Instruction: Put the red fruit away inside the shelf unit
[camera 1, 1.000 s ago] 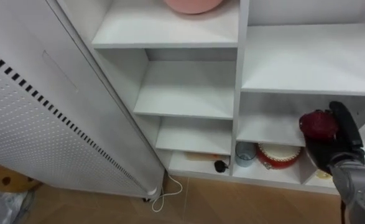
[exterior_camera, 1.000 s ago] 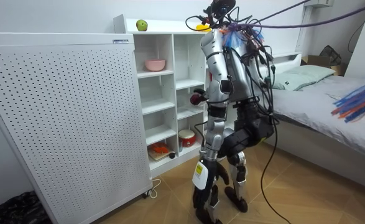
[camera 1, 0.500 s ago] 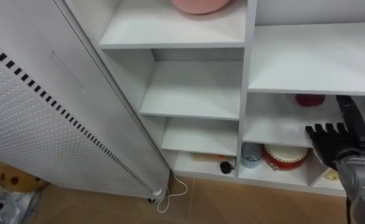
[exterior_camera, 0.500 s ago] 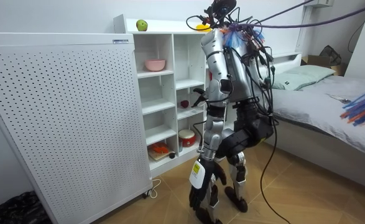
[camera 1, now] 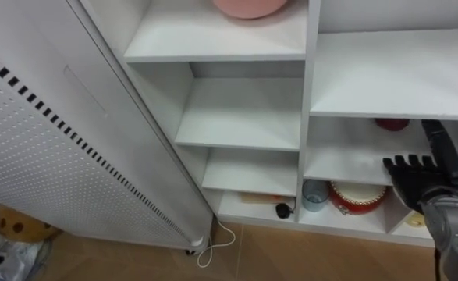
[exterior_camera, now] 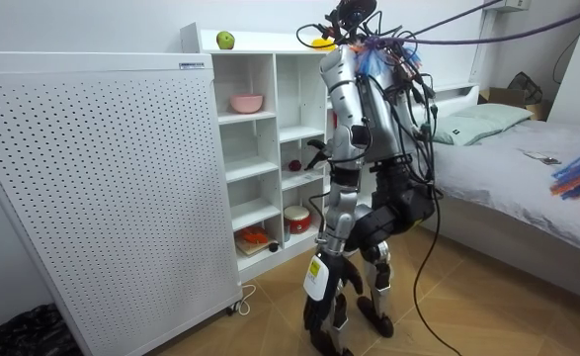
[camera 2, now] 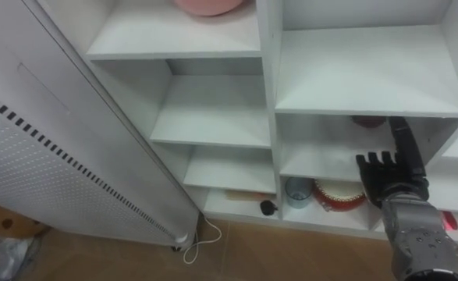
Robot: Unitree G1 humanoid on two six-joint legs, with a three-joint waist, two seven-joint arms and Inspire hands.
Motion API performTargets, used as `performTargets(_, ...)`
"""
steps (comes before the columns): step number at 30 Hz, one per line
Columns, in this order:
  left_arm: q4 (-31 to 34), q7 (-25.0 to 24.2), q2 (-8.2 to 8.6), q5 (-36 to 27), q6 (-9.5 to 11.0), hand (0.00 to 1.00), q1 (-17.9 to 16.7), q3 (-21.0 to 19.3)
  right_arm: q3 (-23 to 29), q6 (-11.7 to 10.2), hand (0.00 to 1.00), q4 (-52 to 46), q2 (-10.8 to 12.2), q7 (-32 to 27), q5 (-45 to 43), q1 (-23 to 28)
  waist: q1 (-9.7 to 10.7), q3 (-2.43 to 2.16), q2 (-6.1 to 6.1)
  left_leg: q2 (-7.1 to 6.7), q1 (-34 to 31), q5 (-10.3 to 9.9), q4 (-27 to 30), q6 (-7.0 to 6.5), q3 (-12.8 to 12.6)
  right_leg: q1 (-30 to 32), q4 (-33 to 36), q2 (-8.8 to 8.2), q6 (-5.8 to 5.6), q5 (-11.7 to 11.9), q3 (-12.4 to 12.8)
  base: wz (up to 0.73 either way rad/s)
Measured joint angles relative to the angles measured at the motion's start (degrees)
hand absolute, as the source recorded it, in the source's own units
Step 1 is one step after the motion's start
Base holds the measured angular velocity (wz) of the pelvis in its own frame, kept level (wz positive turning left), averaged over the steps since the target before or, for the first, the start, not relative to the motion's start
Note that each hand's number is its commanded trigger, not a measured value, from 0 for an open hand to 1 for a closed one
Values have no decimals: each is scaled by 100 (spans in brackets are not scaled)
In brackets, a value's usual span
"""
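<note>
A dark red fruit (camera 1: 391, 123) lies at the back of the right column's third shelf in the white closet (camera 1: 306, 94); its top is cut off by the shelf above. The same fruit (exterior_camera: 292, 164) shows in the room view. My right hand (camera 1: 417, 178) is open just in front of that shelf and a little below the fruit, fingers straight and pointing forward, holding nothing. My left hand (exterior_camera: 318, 273) hangs by my thigh in the room view. I stand upright facing the closet.
A pink bowl (camera 1: 248, 6) sits on the upper left shelf. A blue cup (camera 1: 311, 193), a red and white tin (camera 1: 356, 194) and a small black thing (camera 1: 280, 209) are at the bottom. A green apple (exterior_camera: 225, 40) rests on top. A white perforated panel (camera 1: 49, 133) stands left.
One second ago my right hand held the red fruit in front of the shelf. It has let go; the fruit now lies on the shelf and the hand is open.
</note>
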State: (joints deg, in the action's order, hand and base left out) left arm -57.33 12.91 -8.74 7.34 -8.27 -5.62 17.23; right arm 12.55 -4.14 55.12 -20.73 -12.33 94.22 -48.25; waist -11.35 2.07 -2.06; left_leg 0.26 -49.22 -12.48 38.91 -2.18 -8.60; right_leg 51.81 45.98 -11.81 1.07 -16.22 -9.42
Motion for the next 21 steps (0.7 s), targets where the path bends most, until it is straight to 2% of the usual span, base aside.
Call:
performTargets(1,1,-8,3,-6,-2,0,0,6,1,-1,0,12,-1,22,-5,2,6,13,-26,0,42,0,0,1,13,-57,-9,3,-1,-1,-17,0)
performTargets(5,8,-95,5,1,-19,0,-2,-21,1,59,0,306,-17,128,-61,56,21,12,-85,-3,294,-30,-20,24,72,-353,-60,20,-21,-33,-59,1)
performTargets(8,-74,-212,5,33,-18,0,-6,-72,-12,172,0,643,-22,468,-233,418,-19,22,-103,45,657,-40,-197,43,105,-775,-285,111,-45,-33,-95,-2)
performTargets(10,-262,-242,0,32,-18,0,-12,-81,-19,320,0,1222,-21,670,-271,825,-19,22,-109,79,1041,-33,-409,57,108,-1190,-574,200,-85,9,-111,-10)
performTargets(14,-346,-372,-63,259,-5,0,-21,-245,-26,394,0,1880,-5,836,-691,1582,42,23,-102,104,1462,2,-734,89,169,-1700,-1042,263,-84,146,-265,-4)
performTargets(16,-371,-364,-117,509,19,0,-33,-352,-223,396,0,1916,163,834,-1028,2235,184,23,-75,90,1834,20,-988,92,181,-2084,-1300,295,-118,171,-299,2)
performTargets(19,-465,-333,-132,724,99,0,-19,-606,-444,420,0,1965,344,868,-1328,2677,378,16,-26,97,2229,37,-1259,118,179,-2493,-1599,364,-145,212,-316,-3)
performTargets(21,-474,-268,-150,835,196,0,-65,-746,-734,423,0,2087,514,1007,-1729,3158,506,-39,91,92,2720,72,-1607,152,187,-2988,-1950,427,-178,243,-340,0)
